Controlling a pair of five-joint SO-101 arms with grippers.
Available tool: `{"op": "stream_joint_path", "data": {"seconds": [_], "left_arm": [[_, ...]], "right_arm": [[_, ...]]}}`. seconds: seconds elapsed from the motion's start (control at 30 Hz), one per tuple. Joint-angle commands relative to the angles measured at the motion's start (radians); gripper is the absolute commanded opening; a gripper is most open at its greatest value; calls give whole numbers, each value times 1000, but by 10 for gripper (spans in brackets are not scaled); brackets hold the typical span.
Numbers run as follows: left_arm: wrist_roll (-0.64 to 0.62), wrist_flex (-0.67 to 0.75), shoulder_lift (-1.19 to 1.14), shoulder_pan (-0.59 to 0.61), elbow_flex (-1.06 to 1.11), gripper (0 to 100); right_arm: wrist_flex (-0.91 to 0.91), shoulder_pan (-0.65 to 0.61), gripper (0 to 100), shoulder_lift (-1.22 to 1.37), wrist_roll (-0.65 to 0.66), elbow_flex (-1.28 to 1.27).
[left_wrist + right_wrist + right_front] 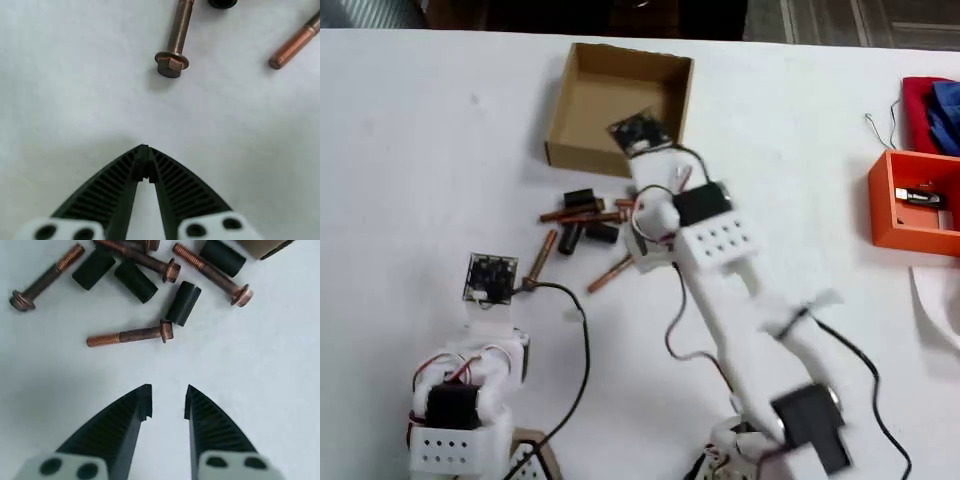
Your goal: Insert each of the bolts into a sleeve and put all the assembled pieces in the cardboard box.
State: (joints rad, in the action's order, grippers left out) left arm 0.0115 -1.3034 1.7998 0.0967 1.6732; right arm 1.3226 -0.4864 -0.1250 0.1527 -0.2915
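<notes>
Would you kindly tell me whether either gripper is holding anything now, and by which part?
Nothing is held. The left gripper is shut and empty; the right gripper is open and empty, with bolts and sleeves lying ahead of it.

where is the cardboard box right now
In the high view the cardboard box sits open at the far middle of the table, just beyond the cluster of bolts and sleeves.

Copper-brown bolts [131,335] and matte black sleeves [183,303] on a plain white table [420,150]; the cardboard box [585,158] at 12 o'clock is tan, a tray [905,232] at 3 o'clock bright orange, the right gripper [167,402] ribbed black with white mounts.
</notes>
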Motion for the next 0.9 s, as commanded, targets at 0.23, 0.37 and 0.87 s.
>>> {"op": "stream_joint_path", "data": {"seconds": [0.23,0.37,0.87], "left_arm": [[6,20,20,5,21,27],[6,20,20,5,21,27],[6,20,20,5,21,27]], "right_arm": [[-64,-8,190,268,37,203],[-73,-13,190,318,35,288],[-114,13,190,636,-144,535]]}}
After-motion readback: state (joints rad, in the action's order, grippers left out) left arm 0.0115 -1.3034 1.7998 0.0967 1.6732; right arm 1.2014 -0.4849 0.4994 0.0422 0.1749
